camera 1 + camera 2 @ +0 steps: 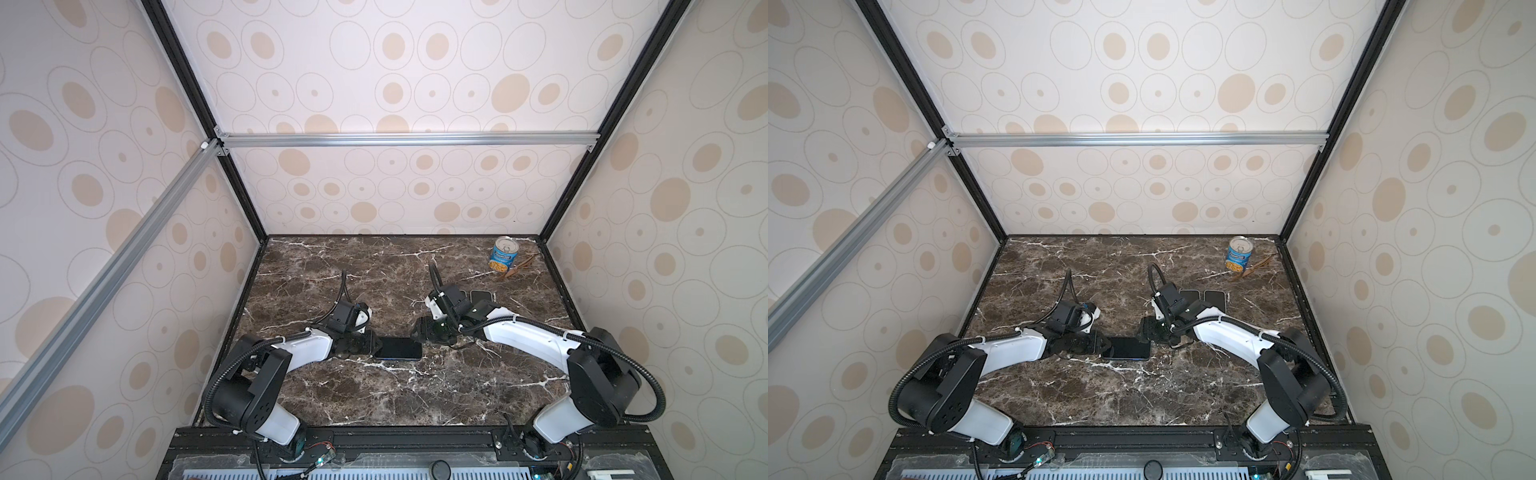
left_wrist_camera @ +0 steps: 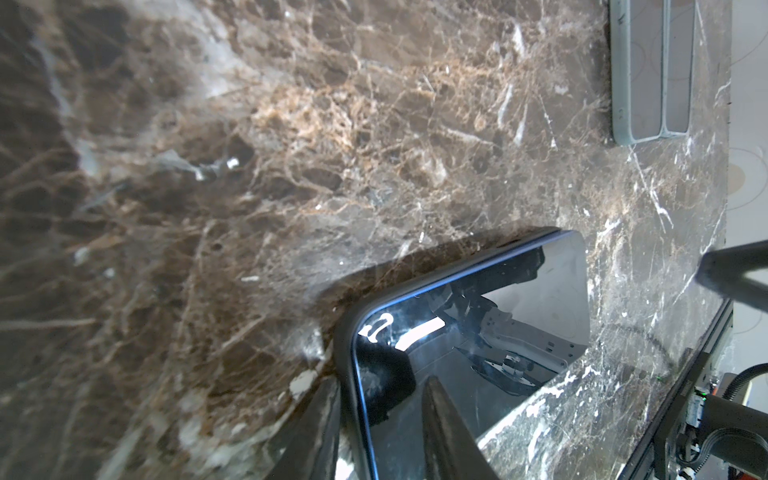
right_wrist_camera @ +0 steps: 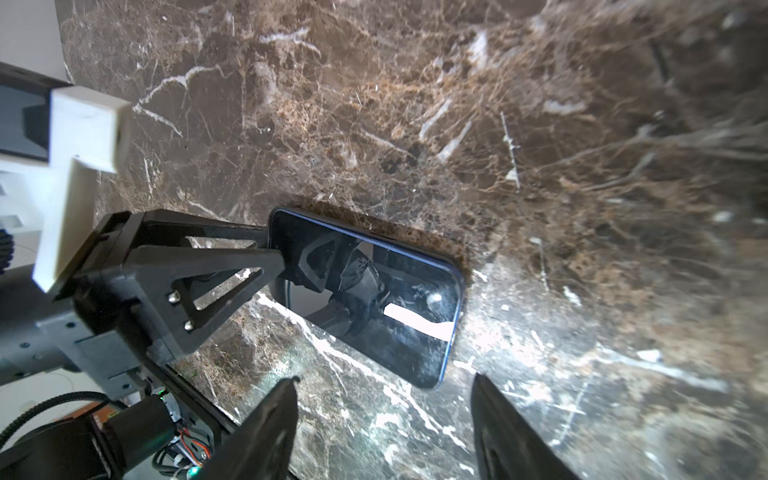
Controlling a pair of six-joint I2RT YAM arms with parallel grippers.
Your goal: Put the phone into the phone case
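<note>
Glossy black flat phone with a thin blue edge (image 1: 399,348) lies screen up at table centre, between the two arms. Left gripper (image 1: 374,347) is part open at the phone's near end, one finger on the glass and the other at the rim. Right gripper (image 3: 384,378) is spread wide and empty, just off the opposite end, touching nothing. In the left wrist view a thicker matt black rim (image 2: 344,357) wraps the near corner. It may be the phone's own side edge or a case, and I cannot tell whether the far end is seated in one.

Judgement: the step in hand is getting hold of the phone to pick it up. Close the left gripper on the near end so the phone cannot skate. Go light on the glass.

Surface is a brown marble-pattern tabletop with white veins (image 1: 374,395), polished and likely slippery. A pair of grey-green-rimmed flat rectangles (image 2: 638,75) lies side by side right of centre, just behind the right gripper; cases or cased phones, unclear. A blue-labelled tin can (image 1: 504,253) stands upright in the far right corner.

The room has cream wall panels printed with beige ovals (image 1: 395,187) and an aluminium frame rail (image 1: 407,139).
</note>
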